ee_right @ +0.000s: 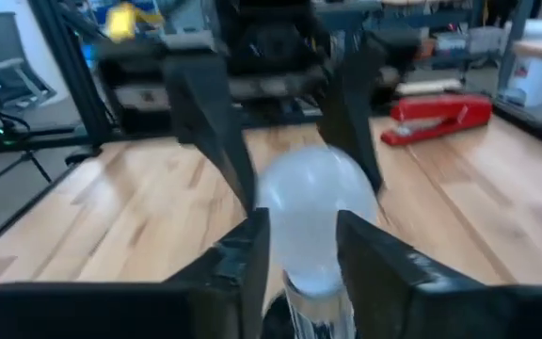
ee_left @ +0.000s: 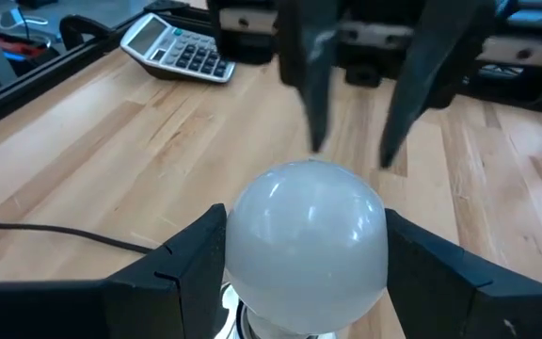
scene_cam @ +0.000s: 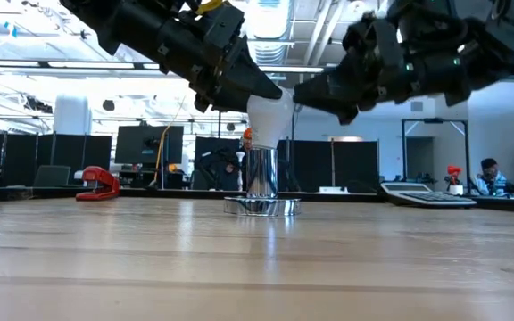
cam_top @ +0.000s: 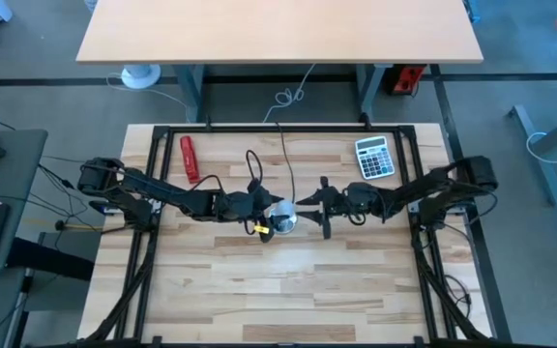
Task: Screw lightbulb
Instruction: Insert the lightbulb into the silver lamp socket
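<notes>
At the middle of the counter (cam_top: 211, 290), the left claw (ee_left: 304, 273) is closing its fingers (ee_left: 191, 259) against both sides of the lightbulb (ee_left: 309, 240), which is standing upright in a shiny metal socket (scene_cam: 261, 201). Facing it, the right claw (ee_right: 294, 250) is hovering part open, its fingers (ee_right: 252, 245) flanking the glass; whether they are touching it I cannot tell. Judging by looks, the bulb is light, smooth, slippery and fragile, so gripping gently around its widest part seems wisest. Farther out, a red stapler (cam_top: 190, 158) and a calculator (cam_top: 374, 157) are lying well apart.
</notes>
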